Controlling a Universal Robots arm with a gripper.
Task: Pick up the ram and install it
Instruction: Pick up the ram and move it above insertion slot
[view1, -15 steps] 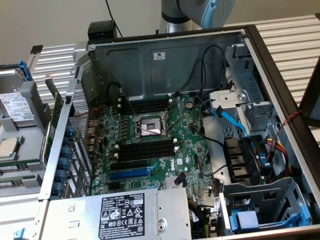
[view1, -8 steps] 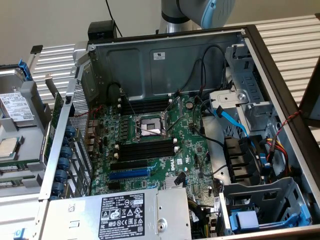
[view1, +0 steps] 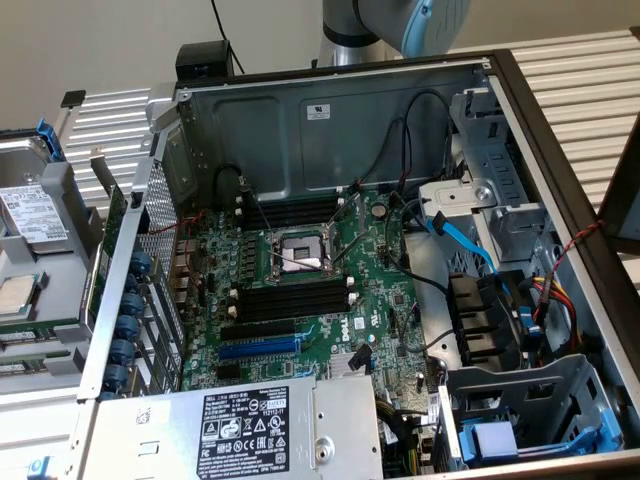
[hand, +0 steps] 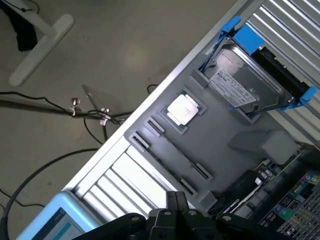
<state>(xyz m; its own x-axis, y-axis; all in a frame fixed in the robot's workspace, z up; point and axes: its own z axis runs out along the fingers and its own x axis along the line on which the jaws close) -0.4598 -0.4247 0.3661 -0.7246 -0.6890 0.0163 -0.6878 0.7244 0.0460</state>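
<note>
The ram (view1: 113, 238) is a thin green stick standing on edge in a grey holder tray (view1: 60, 290) at the exterior view's left, just outside the open computer case. In the wrist view the ram (hand: 176, 152) appears edge-on as a narrow dark strip in the tray's long slot. My gripper (hand: 176, 201) hovers above the tray (hand: 225, 132), apart from the stick, its black fingers together with nothing between them. Inside the case, black memory slots (view1: 292, 302) lie beside the CPU socket (view1: 300, 252) on the green motherboard (view1: 385, 300).
The tray also holds a hard drive (hand: 245, 80) in a blue bracket and a CPU chip (hand: 183, 109). A long blue slot (view1: 258, 348), a power supply (view1: 250, 430), cables (view1: 470, 245) and drive cages crowd the case. The arm's joint (view1: 400, 20) sits behind the case.
</note>
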